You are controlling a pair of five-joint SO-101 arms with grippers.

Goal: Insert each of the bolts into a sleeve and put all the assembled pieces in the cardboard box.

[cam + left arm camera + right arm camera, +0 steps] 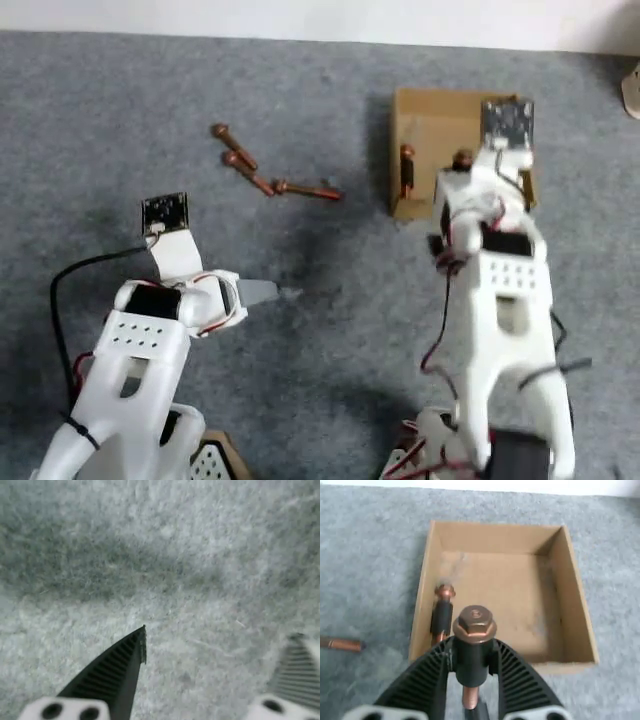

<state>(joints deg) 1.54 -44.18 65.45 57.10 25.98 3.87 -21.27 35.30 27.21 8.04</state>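
Observation:
My right gripper [471, 660] is shut on a copper bolt in a black sleeve [472, 652], held just in front of the cardboard box [427, 555]. One assembled bolt and sleeve [441, 615] lies inside the box along its wall. In the high view the box [420, 120] sits at the far right with that piece [407, 168] in it, and the right gripper [463, 165] hangs over its near side. Three loose copper bolts [270, 180] lie on the carpet left of the box. My left gripper [215, 645] is open over bare carpet, seen in the high view [275, 292].
Grey carpet [320, 80] covers the table. A loose bolt's threaded end [342, 644] pokes in beside the box. A cardboard corner [222, 450] shows at the front edge by the left arm's base.

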